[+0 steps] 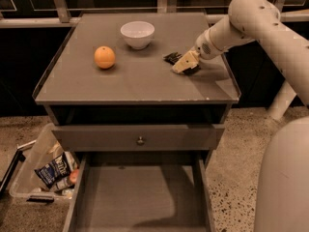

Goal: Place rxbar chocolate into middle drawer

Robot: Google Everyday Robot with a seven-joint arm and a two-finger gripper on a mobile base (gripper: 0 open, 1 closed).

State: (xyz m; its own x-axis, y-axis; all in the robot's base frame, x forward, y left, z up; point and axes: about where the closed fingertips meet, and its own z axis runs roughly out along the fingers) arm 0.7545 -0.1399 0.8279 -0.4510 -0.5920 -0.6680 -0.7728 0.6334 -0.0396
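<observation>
The rxbar chocolate (171,58) is a small black bar lying on the right part of the grey cabinet top (130,81). My gripper (184,64) reaches in from the right on the cream arm and sits down on the bar's right end, covering part of it. The middle drawer (140,199) is pulled out below the cabinet, with a bare grey floor and low side walls.
A white bowl (137,34) stands at the back middle of the top, and an orange (105,57) lies to its left. The drawer front with a round knob (140,140) is closed. A clear bin with a blue-and-white snack bag (52,169) sits on the floor at left. My base (285,187) fills the lower right.
</observation>
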